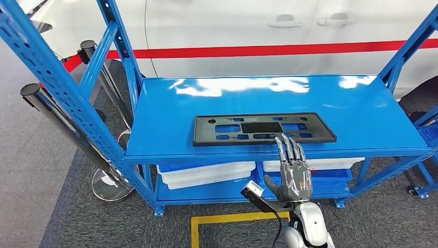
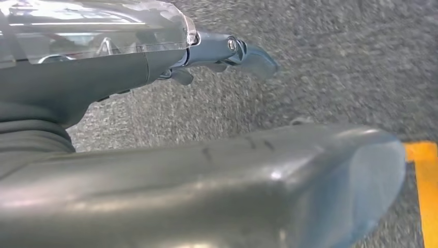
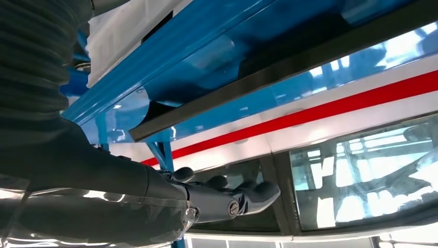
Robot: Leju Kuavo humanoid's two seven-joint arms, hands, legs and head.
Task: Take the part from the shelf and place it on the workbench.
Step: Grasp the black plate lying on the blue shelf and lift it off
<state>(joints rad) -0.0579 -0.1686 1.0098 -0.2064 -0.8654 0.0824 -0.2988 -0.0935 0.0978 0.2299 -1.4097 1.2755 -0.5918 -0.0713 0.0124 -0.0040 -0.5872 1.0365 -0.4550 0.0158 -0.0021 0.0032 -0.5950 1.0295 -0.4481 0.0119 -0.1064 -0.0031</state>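
Part (image 1: 264,128) on shelf (image 1: 361,103) — bins (image 1: 206,173) beneath

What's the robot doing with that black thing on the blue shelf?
The robot's right hand is reaching up to a flat black part lying on the blue shelf. Its straight fingers are at the part's near edge, but it isn't gripping it yet. The left hand hangs over the grey floor, holding nothing.

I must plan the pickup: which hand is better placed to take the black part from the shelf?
The right hand: its fingers already reach the near edge of the black part. The left hand hangs over the carpet.
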